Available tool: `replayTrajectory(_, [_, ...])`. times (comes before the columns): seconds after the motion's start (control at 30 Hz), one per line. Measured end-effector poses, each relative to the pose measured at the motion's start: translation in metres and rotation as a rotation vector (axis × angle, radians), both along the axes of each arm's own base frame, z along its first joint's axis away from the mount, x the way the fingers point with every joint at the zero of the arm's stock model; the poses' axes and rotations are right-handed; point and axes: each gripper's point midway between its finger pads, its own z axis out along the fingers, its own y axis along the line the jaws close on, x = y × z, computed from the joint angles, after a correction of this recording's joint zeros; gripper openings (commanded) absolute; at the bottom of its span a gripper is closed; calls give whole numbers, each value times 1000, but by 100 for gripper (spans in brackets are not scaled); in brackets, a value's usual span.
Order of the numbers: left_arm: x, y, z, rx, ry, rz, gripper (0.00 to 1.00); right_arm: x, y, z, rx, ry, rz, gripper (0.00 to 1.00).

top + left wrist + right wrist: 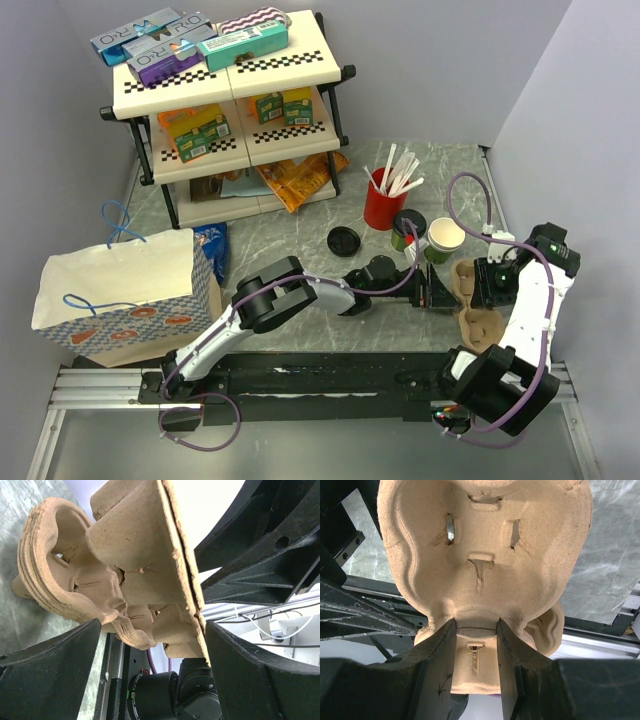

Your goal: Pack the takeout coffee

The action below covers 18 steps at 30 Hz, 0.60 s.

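A green cup with a dark, lid-like top [408,228], the takeout coffee as far as I can tell, stands just right of the red cup. A loose black lid [344,240] lies on the table left of it. A brown pulp cup carrier [478,325] [125,555] [485,540] sits tilted at the right. My right gripper [487,285] [476,625] is shut on a ridge of the carrier. Reaching across from the left, my left gripper [440,290] [152,625] stands open, its fingers either side of the carrier's end.
An open green cup with a cream inside [445,240] stands beside the lidded one. The red cup of white sticks [383,205] is behind them. A paper bag with blue handles [125,295] lies at the left. A stocked shelf [225,110] fills the back left.
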Motion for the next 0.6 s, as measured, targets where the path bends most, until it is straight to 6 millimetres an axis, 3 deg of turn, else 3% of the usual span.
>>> replayTrajectory(0.23, [3,-5,5,-13,9,4,92,1,1,0,6,-3,1,0])
replayTrajectory(0.6, [3,-8,-2,-4,31,8,91,1,1,0,6,-5,3,0])
